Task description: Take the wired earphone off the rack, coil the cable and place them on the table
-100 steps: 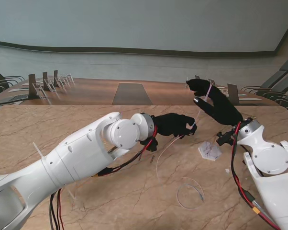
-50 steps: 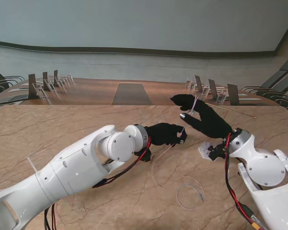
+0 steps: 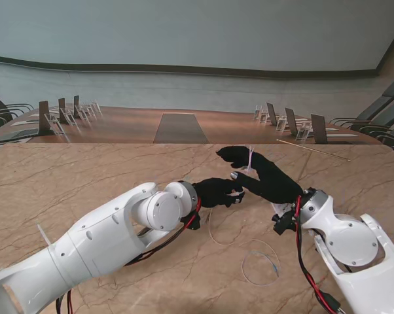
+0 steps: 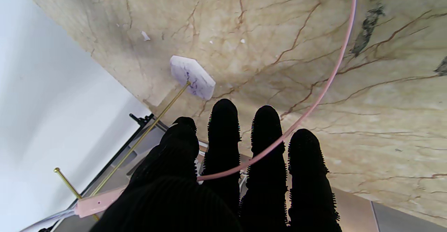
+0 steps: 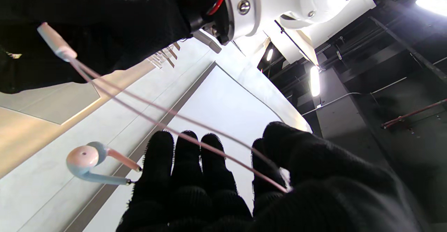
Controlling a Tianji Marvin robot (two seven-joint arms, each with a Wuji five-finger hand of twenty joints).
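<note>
Both robot hands have drawn closer together over the table (image 3: 86,176), the right robot hand (image 3: 259,178) and left robot hand (image 3: 216,191) each gripping the pink earphone cable (image 4: 314,103), suggesting coiling is underway.

A marbled beige surface (image 3: 86,176) carried brown veins. Beyond it stood a long wooden table (image 3: 177,124) with a dark inlay, small stands (image 3: 66,114) along its left side and more (image 3: 288,121) along its right. Grey chairs (image 3: 380,108) lined the right edge, before a pale wall (image 3: 197,33).
</note>
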